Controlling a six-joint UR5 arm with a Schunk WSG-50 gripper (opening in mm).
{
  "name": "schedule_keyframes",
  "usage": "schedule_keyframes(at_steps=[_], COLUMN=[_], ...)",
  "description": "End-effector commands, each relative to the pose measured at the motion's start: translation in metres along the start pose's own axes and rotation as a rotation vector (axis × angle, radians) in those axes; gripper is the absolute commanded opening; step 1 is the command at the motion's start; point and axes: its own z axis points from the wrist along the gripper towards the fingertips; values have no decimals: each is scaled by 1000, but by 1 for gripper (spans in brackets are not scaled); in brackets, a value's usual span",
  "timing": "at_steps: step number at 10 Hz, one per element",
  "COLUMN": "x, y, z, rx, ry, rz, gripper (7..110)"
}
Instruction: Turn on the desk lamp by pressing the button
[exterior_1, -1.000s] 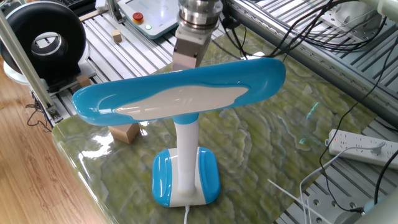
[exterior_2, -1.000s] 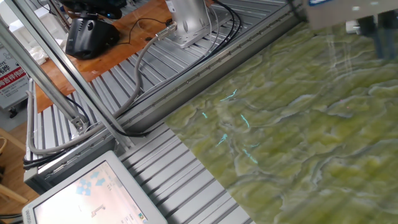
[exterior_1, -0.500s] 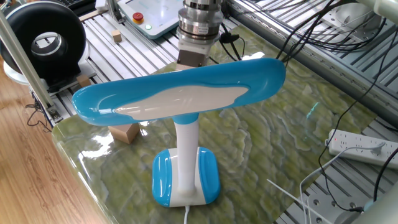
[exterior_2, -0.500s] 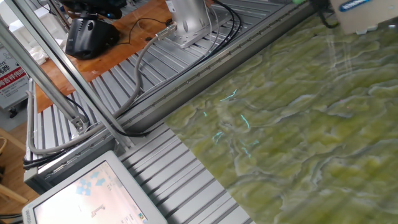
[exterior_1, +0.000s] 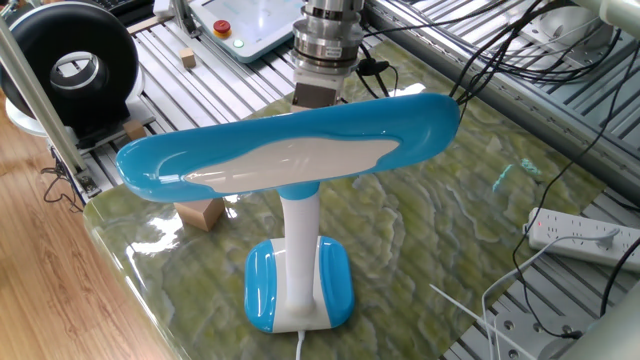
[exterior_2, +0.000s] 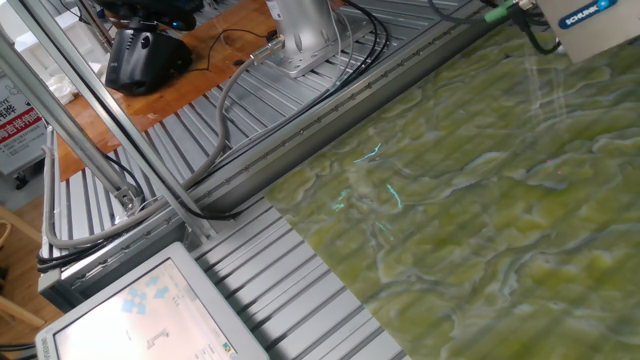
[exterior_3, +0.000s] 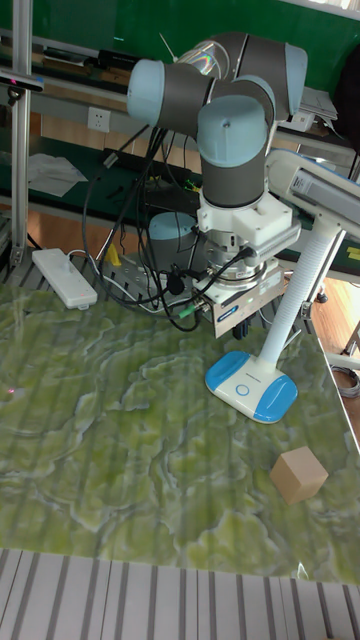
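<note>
The desk lamp (exterior_1: 290, 152) stands near the table's front edge, its wide sky-blue and white head on a white stem over a blue-and-white base (exterior_1: 298, 288). In the tall fixed view the base (exterior_3: 252, 385) carries a small round button (exterior_3: 240, 378) on its white middle. My gripper (exterior_3: 243, 322) hangs well above the back of that base, beside the stem. From one fixed view the lamp head covers the gripper (exterior_1: 318, 88) from below the wrist. The other fixed view catches only the gripper's body (exterior_2: 592, 22) at the top right corner. Only the tall fixed view shows the fingers.
A wooden block (exterior_3: 298, 475) lies on the green mat close to the lamp base, also seen as a block (exterior_1: 200, 213) under the lamp head. A white power strip (exterior_1: 585, 235) and cables lie at the mat's edge. A control pendant (exterior_1: 235, 25) rests beyond the mat.
The gripper has shifted to the right behind the lamp head, and moved toward the upper right corner in the other fixed view. Lamp and block have stayed put.
</note>
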Motion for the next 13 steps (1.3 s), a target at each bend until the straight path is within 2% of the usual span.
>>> schedule_keyframes(at_steps=[1,3,4,7,10,13], x=[-4,2,4,1,4,-1], y=[2,-17,-18,-8,-12,-23], z=[2,1,1,4,9,2], rx=[-1,93,104,71,86,114], ry=[-20,14,22,8,12,-3], rz=[-3,19,28,25,31,52], gripper=[7,7,7,7,7,7])
